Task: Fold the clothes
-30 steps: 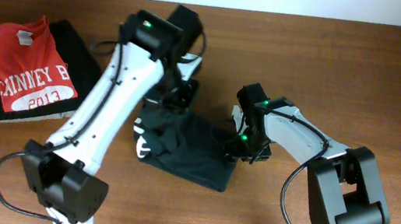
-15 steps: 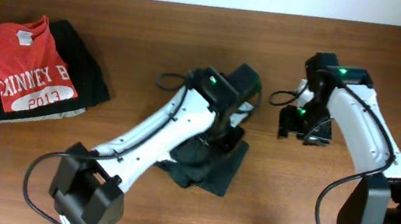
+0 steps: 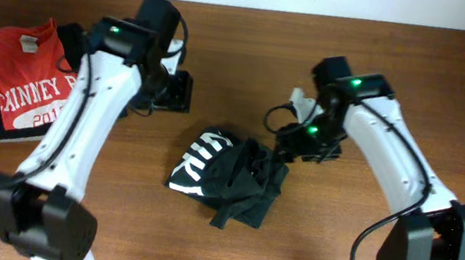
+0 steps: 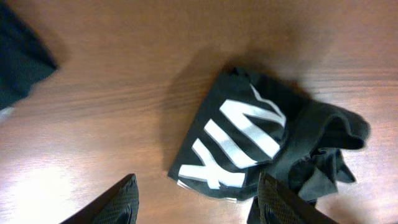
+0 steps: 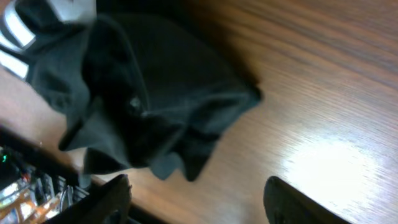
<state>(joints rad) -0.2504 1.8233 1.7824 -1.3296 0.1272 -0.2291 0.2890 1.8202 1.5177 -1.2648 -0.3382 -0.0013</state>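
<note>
The left gripper (image 4: 199,208) has its jaws spread wide and holds nothing. It hangs over the bare table (image 4: 112,93), apart from the T-shirt (image 4: 249,140). The right gripper (image 5: 196,205) is also wide apart and empty, near the T-shirt's edge. The T-shirt lies crumpled between both arms, with its white letters facing up.

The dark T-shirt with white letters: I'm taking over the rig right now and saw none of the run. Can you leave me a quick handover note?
Left gripper: open, empty, over bare table between the dark T-shirt and the stack of folded garments.
Right gripper: open, empty, at the shirt's right edge.
Shirt: mid-table, a bunched heap; white letters show on its left part, the right part is rumpled.
Done: no tidy fold visible.
Left: likely spread it flat, then fold it.
</note>
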